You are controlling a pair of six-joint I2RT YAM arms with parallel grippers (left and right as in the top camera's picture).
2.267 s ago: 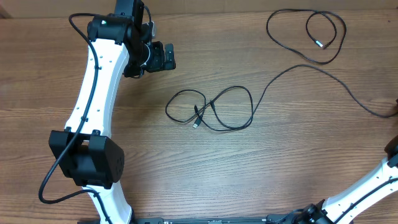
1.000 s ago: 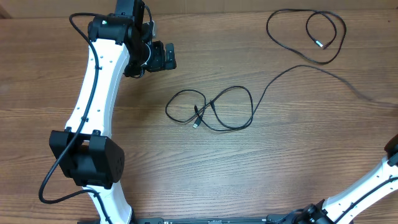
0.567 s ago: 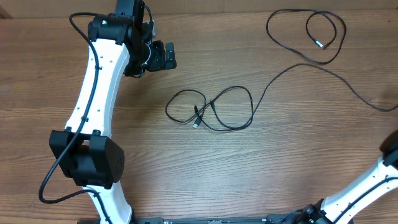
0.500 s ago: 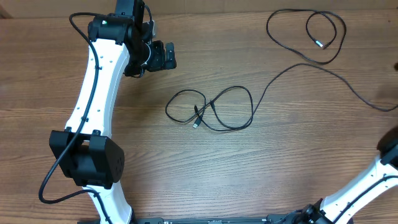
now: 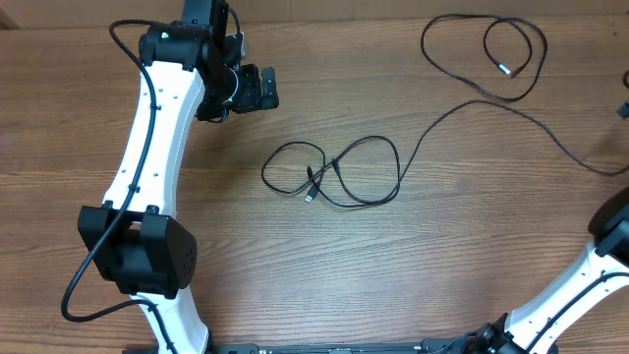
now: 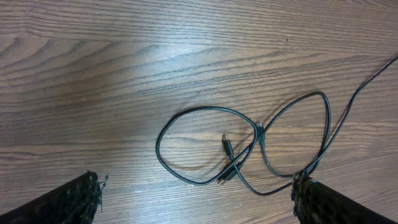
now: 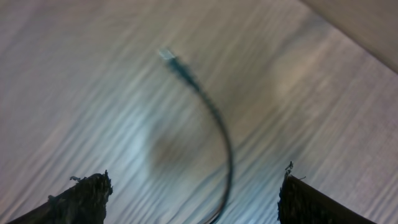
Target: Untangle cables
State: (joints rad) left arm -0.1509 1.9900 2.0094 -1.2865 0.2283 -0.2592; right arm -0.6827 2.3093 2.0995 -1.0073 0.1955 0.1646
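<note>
Looking down on a wood-grain table (image 5: 295, 285) filling every view. Seeing the white left arm (image 5: 157, 128) reaching up the left side and the white right arm (image 5: 580, 290) entering at the lower right corner. Finding the cables (image 5: 332, 165) lying flat on the bare wood as thin black cords: one crossing over itself in a figure-eight near the table's middle and trailing a long tail (image 5: 491, 104) toward the right edge, the other coil (image 5: 486, 41) sitting apart in the far right corner. Noting the left gripper (image 5: 257, 90) hovering near the far edge, up and left of the figure-eight and well apart from it; in its wrist view, showing the fingers (image 6: 68, 202) spread wide with nothing between them, the tangle lying on the wood below. Showing the right gripper (image 7: 191, 180) likewise standing wide in its wrist view, gripping nothing, with a blurred cord end (image 7: 171, 59) running beneath. Spotting small plug ends (image 6: 227, 146) lying inside the figure-eight.
</note>
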